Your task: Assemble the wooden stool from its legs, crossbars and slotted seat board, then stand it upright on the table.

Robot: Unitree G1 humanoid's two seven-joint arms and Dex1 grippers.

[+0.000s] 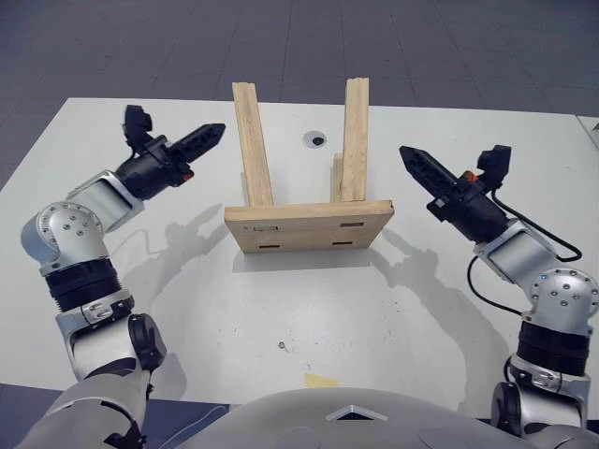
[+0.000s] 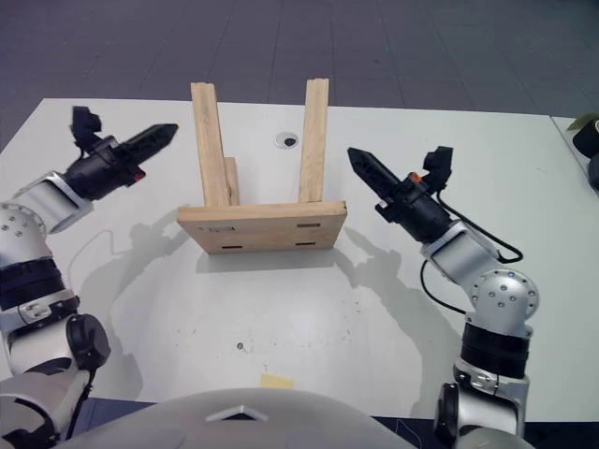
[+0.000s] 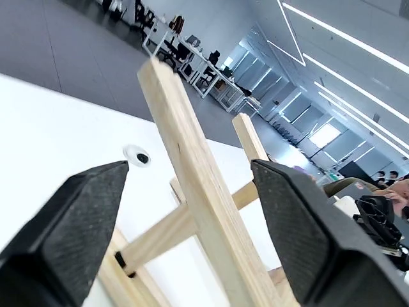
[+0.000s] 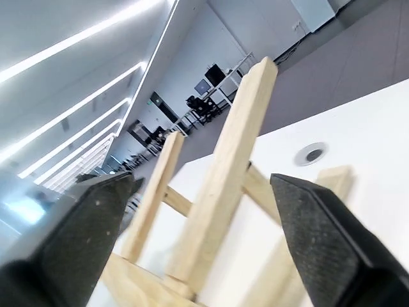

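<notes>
Looking down, you see the stool (image 1: 309,224) on its side in the middle of the white table (image 1: 187,309): seat board (image 1: 309,238) standing on edge, legs (image 1: 251,140) pointing away from you, crossbars (image 3: 160,236) fitted. Your left gripper (image 1: 211,134) hovers off its left side and your right gripper (image 1: 412,159) off its right, each with fingers spread, touching nothing. A cable hole (image 1: 316,139) sits behind the legs, and a tape scrap (image 1: 321,380) lies near the front edge. Beyond is a dark tiled floor (image 1: 281,37), with light strips (image 3: 332,38) overhead and distant desks (image 3: 185,48).
</notes>
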